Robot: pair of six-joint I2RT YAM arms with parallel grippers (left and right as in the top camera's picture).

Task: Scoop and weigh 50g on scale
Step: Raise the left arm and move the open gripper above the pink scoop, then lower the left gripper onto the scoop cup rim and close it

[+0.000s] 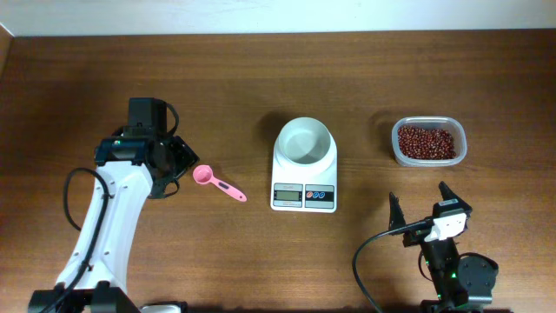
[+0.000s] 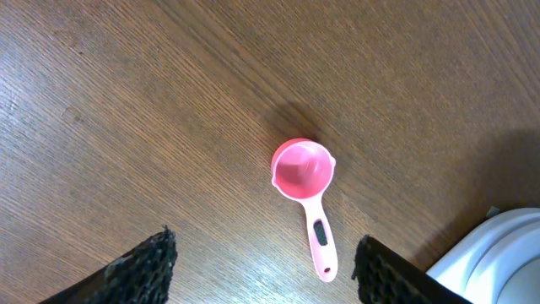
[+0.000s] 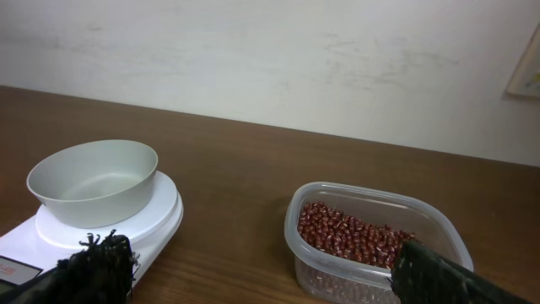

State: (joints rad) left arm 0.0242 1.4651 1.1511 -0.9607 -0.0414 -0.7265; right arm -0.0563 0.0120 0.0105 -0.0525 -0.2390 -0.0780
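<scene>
- Your left gripper hangs open near the scoop; your right gripper is open and empty.
- The beans sit at 3 o'clock from the scale.
- Close off-centre and you'll flick the scoop away.

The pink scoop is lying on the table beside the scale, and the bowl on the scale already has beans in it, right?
Not quite: the right wrist view shows the bowl on the scale empty. The beans are in the clear tub. The pink scoop does lie on the table beside the scale.
</scene>
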